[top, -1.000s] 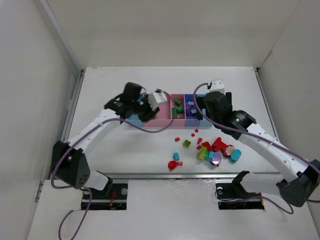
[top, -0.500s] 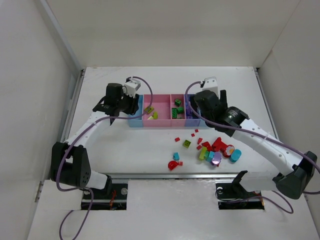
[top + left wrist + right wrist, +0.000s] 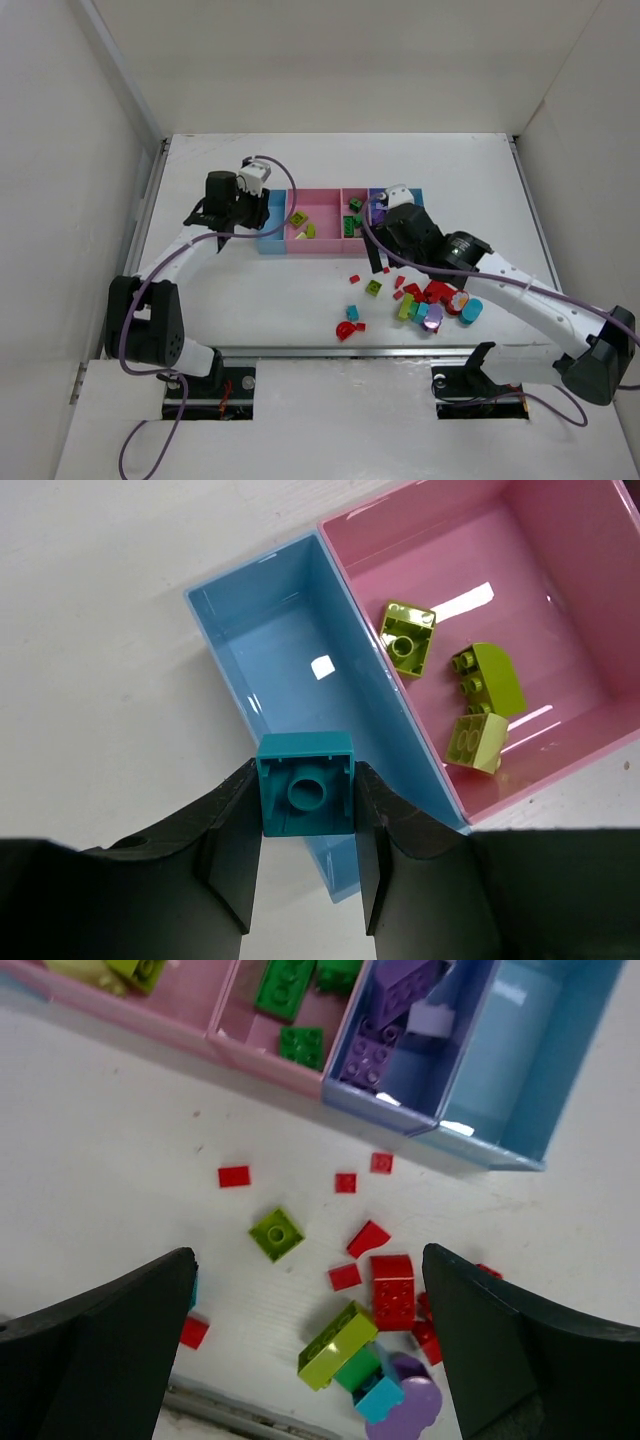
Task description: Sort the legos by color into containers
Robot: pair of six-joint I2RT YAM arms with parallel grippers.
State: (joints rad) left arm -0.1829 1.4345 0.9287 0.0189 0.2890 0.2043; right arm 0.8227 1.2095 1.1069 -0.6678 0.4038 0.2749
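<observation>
My left gripper [image 3: 305, 802] is shut on a cyan lego [image 3: 305, 796], underside up, held over the near end of the left light blue bin [image 3: 285, 665], which has nothing in it. From above the left gripper [image 3: 232, 207] is at the left end of the containers [image 3: 318, 247]. The wide pink bin [image 3: 560, 560] holds three lime legos [image 3: 408, 638]. My right gripper [image 3: 310, 1290] is open, above the loose legos: a lime one [image 3: 277, 1232], a red one [image 3: 392, 1290] and a mixed cluster [image 3: 380, 1380]. The right gripper [image 3: 385, 258] hovers just in front of the bins.
Green legos [image 3: 290, 985] lie in the narrow pink bin and purple ones [image 3: 385, 1020] in the purple-blue bin. The right light blue bin [image 3: 520, 1070] shows nothing inside. The loose pile [image 3: 435, 305] is near the table's front edge [image 3: 400, 350]. White walls enclose the table.
My left arm swung left from over the pink bin to the left light blue bin, still holding the cyan lego. My right arm came away from the bins toward the loose pile.
</observation>
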